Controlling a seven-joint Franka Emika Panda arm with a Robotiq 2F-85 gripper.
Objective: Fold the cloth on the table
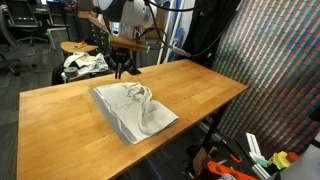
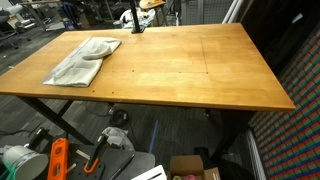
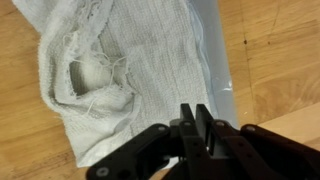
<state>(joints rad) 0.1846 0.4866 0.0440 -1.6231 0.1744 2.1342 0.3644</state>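
Standing by the wooden table (image 1: 60, 110) in a cluttered lab, I see the grey cloth (image 1: 135, 108) lying rumpled at one end, its long axis running diagonally from under the gripper (image 1: 122, 68) toward the table's edge. Only the wrist view shows its frayed hole (image 3: 95, 75); jaws slightly open, empty

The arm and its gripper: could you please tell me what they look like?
The arm is white, with rounded segments and dark joints. An orange-brown part sits just above the gripper, which is black. The wrist view shows angular black linkages and two narrow, flat fingers. No markings are legible.
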